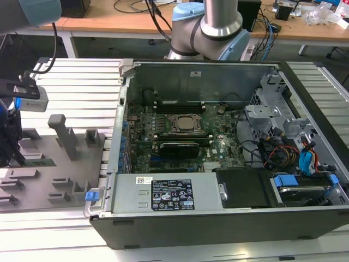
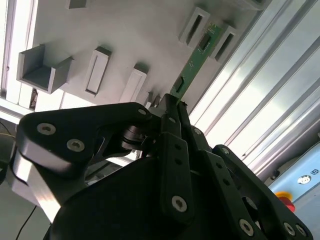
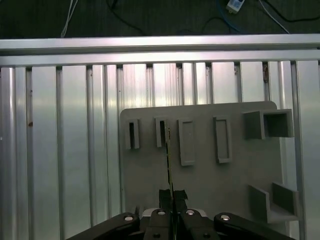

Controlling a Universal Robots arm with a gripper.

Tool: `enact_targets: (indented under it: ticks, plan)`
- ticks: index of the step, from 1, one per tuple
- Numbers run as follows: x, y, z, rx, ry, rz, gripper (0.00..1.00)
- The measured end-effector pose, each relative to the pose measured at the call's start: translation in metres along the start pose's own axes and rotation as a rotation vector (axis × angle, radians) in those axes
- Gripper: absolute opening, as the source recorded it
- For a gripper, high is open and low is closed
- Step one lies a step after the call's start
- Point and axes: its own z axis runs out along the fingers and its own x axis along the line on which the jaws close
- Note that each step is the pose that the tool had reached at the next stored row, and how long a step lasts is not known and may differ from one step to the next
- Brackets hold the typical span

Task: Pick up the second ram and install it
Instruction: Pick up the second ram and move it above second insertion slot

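Our black hand (image 2: 171, 102) is clamped on the near end of the long, thin green circuit-board ram stick (image 2: 196, 56), whose far end sits between two raised pockets (image 2: 194, 25) of the grey plastic tray (image 2: 125, 30); we judge it light, stiff, fragile, best pinched across its flat faces

Your exterior view looks down at a slant from high up, far enough back to take in the whole open computer case (image 1: 218, 218) and the grey tray (image 1: 76, 169) on the slatted table (image 1: 82, 82) at the exterior view's left. Your first wrist view looks straight down past the gripper (image 3: 171, 192) onto that tray. Your second wrist view sits close behind the gripper (image 2: 172, 102) and slants across the tray. Both wrist views share the tray's pockets and the ram (image 3: 169, 150), pinched between the fingers.
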Motion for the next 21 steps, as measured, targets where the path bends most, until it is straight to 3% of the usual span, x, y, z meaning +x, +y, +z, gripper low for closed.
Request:
enact_targets:
  ticks: [6, 18, 21]
  plan:
    - [-0.0004, 0.0007, -0.0155, 0.0000, 0.0000, 0.000, 0.13]
    - [-0.0010, 0.0017, -0.0382, 0.0001, 0.0000, 0.000, 0.13]
    - [-0.0012, 0.0022, -0.0490, 0.0000, 0.0000, 0.000, 0.13]
